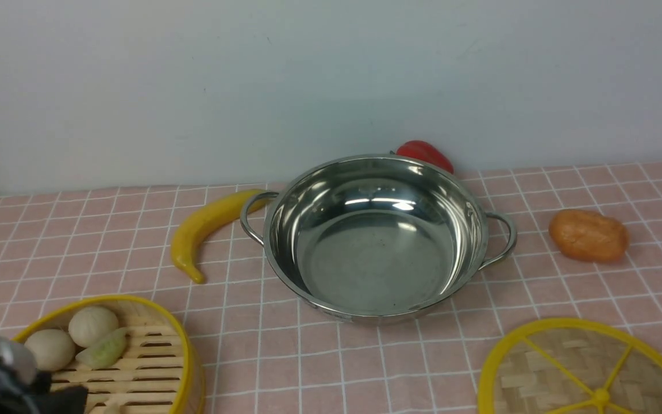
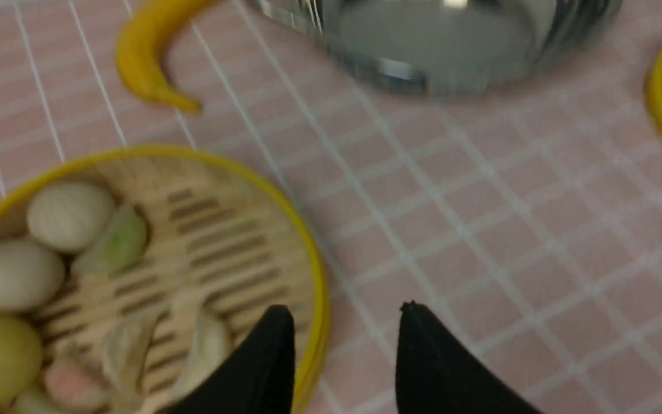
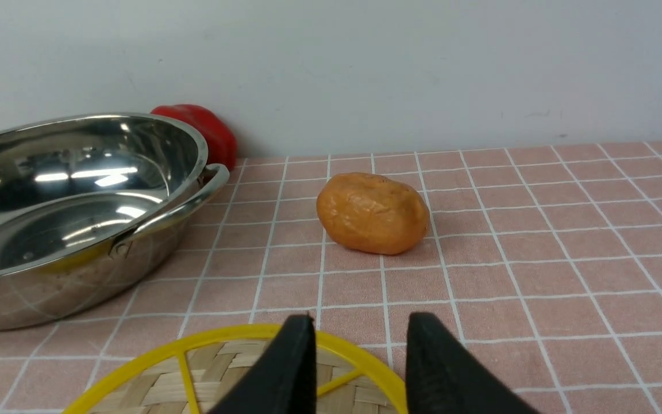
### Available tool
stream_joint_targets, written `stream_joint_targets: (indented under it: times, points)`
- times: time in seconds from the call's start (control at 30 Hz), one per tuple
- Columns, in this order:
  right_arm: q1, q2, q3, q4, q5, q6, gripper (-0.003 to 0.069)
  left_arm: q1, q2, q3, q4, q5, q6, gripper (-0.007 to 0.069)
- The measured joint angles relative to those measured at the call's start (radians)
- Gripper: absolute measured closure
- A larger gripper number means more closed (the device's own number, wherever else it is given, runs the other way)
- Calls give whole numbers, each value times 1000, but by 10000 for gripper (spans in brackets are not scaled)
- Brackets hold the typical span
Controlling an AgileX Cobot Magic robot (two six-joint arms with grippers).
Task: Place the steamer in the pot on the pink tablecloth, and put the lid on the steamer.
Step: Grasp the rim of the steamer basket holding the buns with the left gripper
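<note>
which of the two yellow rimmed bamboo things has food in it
The steamer at the front left: a slatted basket holding pale buns. The lid at the front right is a flat woven disc with yellow spokes.

Red pepper [image 1: 424, 153] peeks from behind the pot [image 1: 374, 253], mostly hidden. The lid [image 1: 555, 368] and the steamer [image 1: 153, 351] run off the front view's lower edge (left wrist view is a little blurred).
</note>
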Motion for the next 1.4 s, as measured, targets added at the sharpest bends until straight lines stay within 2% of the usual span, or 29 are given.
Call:
stream_joint_targets:
  times: [0.1, 0.17, 0.37, 0.53, 0.77, 1.17, 1.4]
  points:
    - [0, 0, 0, 0, 0, 0, 416, 0, 140, -43, 52, 85, 25, 382]
    - [0, 0, 0, 0, 0, 0, 416, 0, 241, -74, 44, 104, 9, 382]
    - [0, 0, 0, 0, 0, 0, 416, 0, 506, -152, -89, 82, -101, 382]
    - [0, 0, 0, 0, 0, 0, 416, 0, 679, -216, -116, -9, -144, 382]
    - [0, 0, 0, 0, 0, 0, 416, 0, 815, -239, -118, -63, -206, 382]
    - [0, 0, 0, 0, 0, 0, 416, -3, 989, -239, -118, -175, -202, 361]
    - [0, 0, 0, 0, 0, 0, 416, -102, 1048, -240, -62, -216, -215, 361]
